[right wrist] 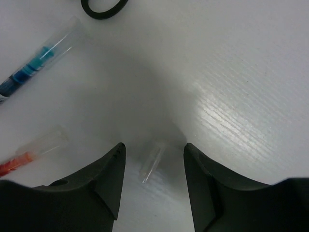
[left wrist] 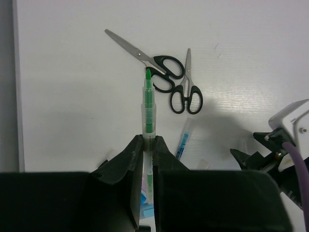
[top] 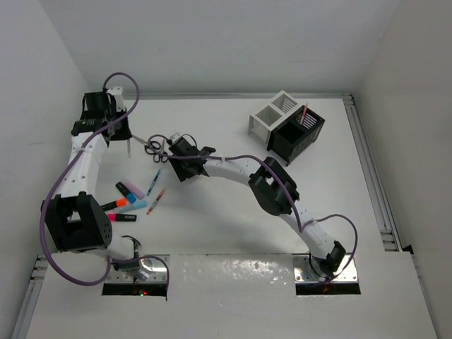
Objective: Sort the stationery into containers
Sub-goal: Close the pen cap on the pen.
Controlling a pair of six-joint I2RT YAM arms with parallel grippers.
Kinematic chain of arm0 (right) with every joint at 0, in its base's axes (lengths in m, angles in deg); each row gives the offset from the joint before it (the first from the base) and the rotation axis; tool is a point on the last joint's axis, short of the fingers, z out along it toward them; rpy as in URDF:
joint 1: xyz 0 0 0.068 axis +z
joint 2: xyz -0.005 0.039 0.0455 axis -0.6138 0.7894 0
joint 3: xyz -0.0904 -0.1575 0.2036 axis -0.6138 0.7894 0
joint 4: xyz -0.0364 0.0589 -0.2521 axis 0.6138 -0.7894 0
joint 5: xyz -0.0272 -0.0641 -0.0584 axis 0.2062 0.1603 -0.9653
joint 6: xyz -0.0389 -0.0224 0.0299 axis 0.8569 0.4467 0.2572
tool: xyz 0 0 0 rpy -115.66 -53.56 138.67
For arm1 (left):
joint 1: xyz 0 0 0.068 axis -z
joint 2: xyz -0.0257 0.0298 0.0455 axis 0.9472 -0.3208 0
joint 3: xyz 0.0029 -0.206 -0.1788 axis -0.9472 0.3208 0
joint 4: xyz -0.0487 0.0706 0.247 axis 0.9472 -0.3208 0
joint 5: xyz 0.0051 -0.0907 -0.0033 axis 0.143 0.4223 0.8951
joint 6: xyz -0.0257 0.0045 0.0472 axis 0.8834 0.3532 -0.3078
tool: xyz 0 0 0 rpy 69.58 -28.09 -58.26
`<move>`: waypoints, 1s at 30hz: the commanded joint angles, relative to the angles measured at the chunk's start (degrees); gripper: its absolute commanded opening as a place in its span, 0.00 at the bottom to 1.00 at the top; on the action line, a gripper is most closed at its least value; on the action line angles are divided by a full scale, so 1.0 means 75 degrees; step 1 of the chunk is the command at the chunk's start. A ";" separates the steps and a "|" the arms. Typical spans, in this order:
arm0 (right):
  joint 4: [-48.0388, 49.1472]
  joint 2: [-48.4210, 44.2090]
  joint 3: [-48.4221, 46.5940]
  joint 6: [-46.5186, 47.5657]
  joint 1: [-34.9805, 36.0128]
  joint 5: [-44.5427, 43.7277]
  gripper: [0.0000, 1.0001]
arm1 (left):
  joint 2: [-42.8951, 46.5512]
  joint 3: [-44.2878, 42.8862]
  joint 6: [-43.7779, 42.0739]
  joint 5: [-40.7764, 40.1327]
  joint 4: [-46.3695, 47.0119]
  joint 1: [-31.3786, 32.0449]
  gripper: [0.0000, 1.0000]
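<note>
White table [top: 233,229], scissors [left wrist: 157,62], pens [top: 154,174], highlighters [top: 131,189], containers [top: 297,145]

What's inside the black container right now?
A thin red pen leans in the black container, its top sticking out. The dark walls hide the compartment bottoms, so anything short there cannot be seen.

larger scissors [left wrist: 140,52]: bare metal blades, glossy black plastic handles; green pen [left wrist: 149,108]: clear plastic barrel; table [left wrist: 67,106]: matt white, finely ribbed.
</note>
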 commanded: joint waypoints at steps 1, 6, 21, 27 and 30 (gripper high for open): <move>0.0100 -0.0198 -0.0046 0.0079 0.0182 -0.0280 0.51 | 0.0285 0.0003 0.0263 0.0307 0.0300 -0.0017 0.00; -0.0366 0.0188 -0.0139 0.0009 0.0416 -0.0338 0.40 | 0.0367 -0.0032 0.0275 0.0354 0.0289 -0.0017 0.00; -0.0709 0.0025 0.0539 -0.0261 0.0463 -0.0467 0.20 | 0.0426 -0.0395 0.0228 0.0542 0.0078 -0.0029 0.00; -0.0533 -0.0092 0.0915 -0.0121 0.0440 0.0001 0.00 | 0.0402 -0.0489 0.0239 0.0553 0.0066 -0.0052 0.00; -0.0603 -0.0197 0.0938 -0.0155 0.0347 0.0165 0.00 | 0.0414 -0.0512 0.0216 0.0705 0.0043 -0.0029 0.00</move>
